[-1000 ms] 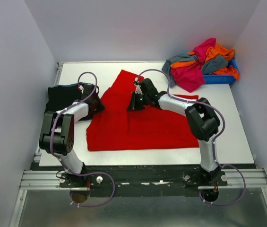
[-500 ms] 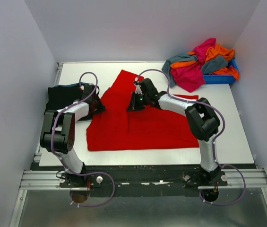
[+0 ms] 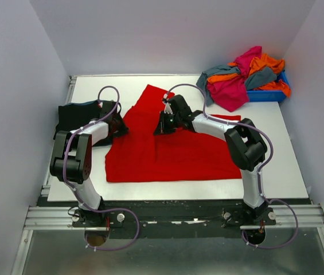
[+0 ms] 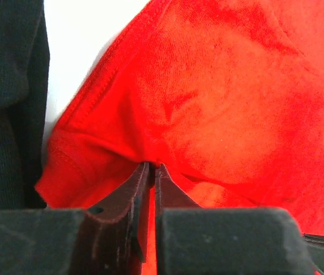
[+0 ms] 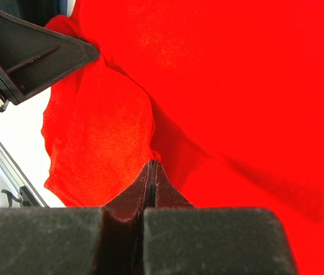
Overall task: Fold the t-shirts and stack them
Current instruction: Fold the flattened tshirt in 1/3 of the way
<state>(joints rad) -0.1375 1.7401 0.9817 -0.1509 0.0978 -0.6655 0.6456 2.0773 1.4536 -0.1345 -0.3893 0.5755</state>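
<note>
- The red shirt (image 3: 167,154) lies spread across the middle of the tabletop (image 3: 288,166). Its near hem runs straight, just inside the near edge, and bare surface shows to its right.
- The left tool (image 4: 151,172) is pressed almost together, pinching the red shirt's stitched left edge, just beside the black shirt (image 3: 73,116).
- The right tool (image 5: 152,169) is pressed together on a raised fold near the shirt's far middle.
- A bare strip runs behind the shirt.
- In the far right corner, the other shirts (image 3: 242,77) are heaped over a blue bin (image 3: 268,95).
</note>
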